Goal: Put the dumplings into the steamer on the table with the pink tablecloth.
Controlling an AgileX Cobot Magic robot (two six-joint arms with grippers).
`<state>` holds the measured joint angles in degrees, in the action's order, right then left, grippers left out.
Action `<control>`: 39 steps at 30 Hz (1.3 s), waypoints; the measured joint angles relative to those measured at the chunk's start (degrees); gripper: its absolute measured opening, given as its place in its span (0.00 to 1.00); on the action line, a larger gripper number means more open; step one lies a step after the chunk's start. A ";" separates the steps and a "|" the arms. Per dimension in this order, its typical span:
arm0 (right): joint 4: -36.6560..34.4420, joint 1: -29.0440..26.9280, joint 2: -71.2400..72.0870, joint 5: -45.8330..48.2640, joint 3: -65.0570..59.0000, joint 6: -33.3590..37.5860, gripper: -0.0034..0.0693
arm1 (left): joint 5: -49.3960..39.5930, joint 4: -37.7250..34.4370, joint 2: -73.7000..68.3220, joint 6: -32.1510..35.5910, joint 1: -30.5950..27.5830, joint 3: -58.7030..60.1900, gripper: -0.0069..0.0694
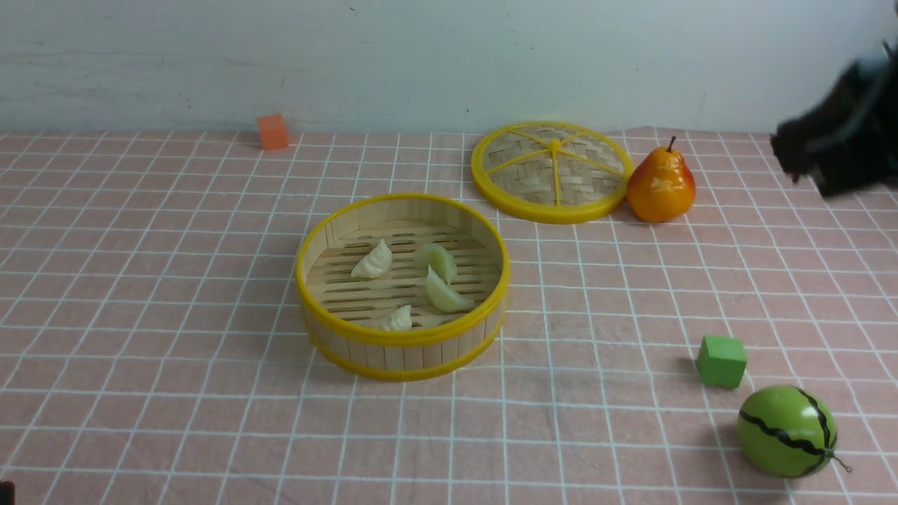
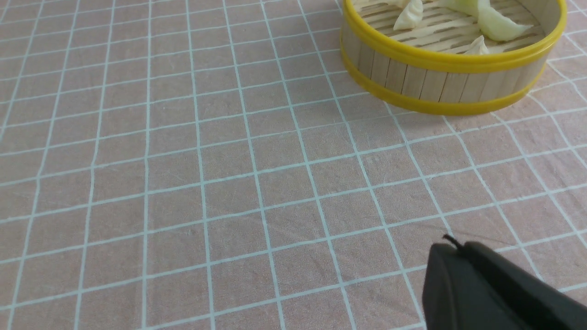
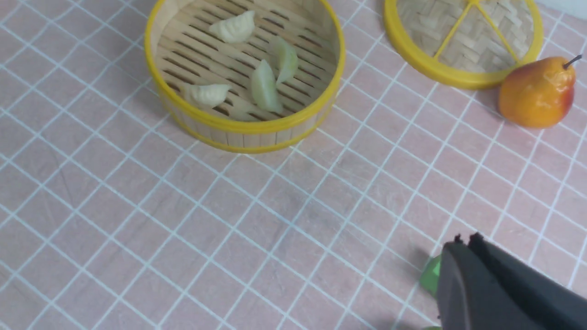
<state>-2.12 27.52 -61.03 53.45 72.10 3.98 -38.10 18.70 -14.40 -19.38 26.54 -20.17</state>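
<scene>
The steamer (image 1: 402, 337) stands mid-table on the pink tablecloth (image 1: 175, 315). On its slat floor lie the dumplings: two cream-white ones (image 1: 373, 261) (image 1: 398, 320) and two pale green ones (image 1: 440, 261) (image 1: 444, 293). My right gripper (image 1: 789, 158) is a dark blur high at the right, far from the steamer. In its wrist view the right gripper (image 3: 463, 240) is shut and holds nothing, above the cloth. My left gripper (image 2: 451, 245) is shut and empty too, over bare cloth short of the steamer (image 2: 440, 64).
A flat woven lid (image 1: 552, 207) lies behind the steamer with a pear (image 1: 660, 186) beside it. An orange cube (image 1: 273, 132) sits by the wall. A green cube (image 1: 721, 360) and a toy watermelon (image 1: 787, 431) sit front right.
</scene>
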 joint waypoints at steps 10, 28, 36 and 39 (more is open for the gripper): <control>-0.44 0.00 31.07 -41.92 -51.99 -0.25 0.02 | 0.00 0.00 0.00 0.00 0.00 0.00 0.10; 0.98 -2.94 53.93 -42.61 -73.54 -2.69 0.03 | -0.02 0.00 0.00 0.00 0.00 0.00 0.11; 0.81 -21.78 61.32 -38.89 -73.54 -8.86 0.04 | -0.07 0.00 0.00 0.00 0.00 0.00 0.11; 0.76 -25.57 61.58 -35.75 -73.54 -9.44 0.04 | -0.13 -0.05 0.00 0.00 0.00 0.00 0.11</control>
<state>-1.35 1.95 0.55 17.70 -1.44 -5.45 -38.23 18.64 -14.40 -19.38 26.54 -20.17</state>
